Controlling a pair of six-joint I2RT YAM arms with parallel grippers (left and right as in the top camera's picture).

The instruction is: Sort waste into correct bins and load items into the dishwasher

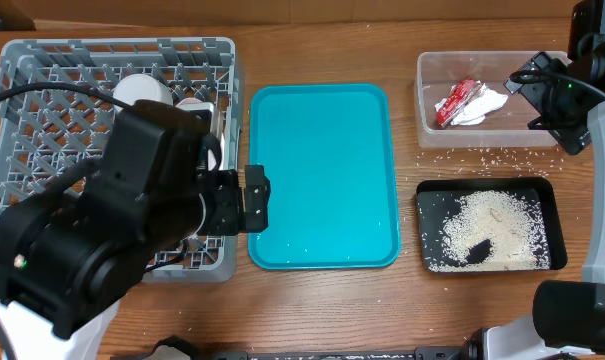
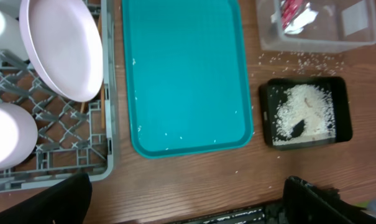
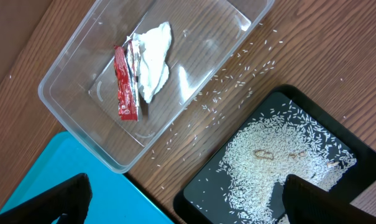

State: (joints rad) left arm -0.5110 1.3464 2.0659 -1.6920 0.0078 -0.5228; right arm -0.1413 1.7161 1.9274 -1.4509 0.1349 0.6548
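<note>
The grey dishwasher rack (image 1: pixel 42 60) stands at the left and holds white crockery: a large plate (image 2: pixel 63 46), a bowl (image 2: pixel 7 134) and a cup (image 1: pixel 142 90). My left gripper (image 1: pixel 254 198) hovers open at the rack's right edge, with nothing between its fingers (image 2: pixel 69 199). At the back right, the clear tub (image 1: pixel 427 120) contains a red-and-white sauce packet (image 3: pixel 125 81) and a crumpled napkin (image 3: pixel 153 59). Rice is heaped in the black tray (image 1: pixel 432 200). High over the tub, my right gripper (image 1: pixel 530 78) is open and empty, fingers (image 3: pixel 324 199) wide apart.
A teal serving tray (image 1: pixel 322 175) lies in the middle with a few rice grains on it. Loose rice grains (image 1: pixel 482 155) are scattered on the wooden table between the tub and the black tray. The table top runs on below the rack.
</note>
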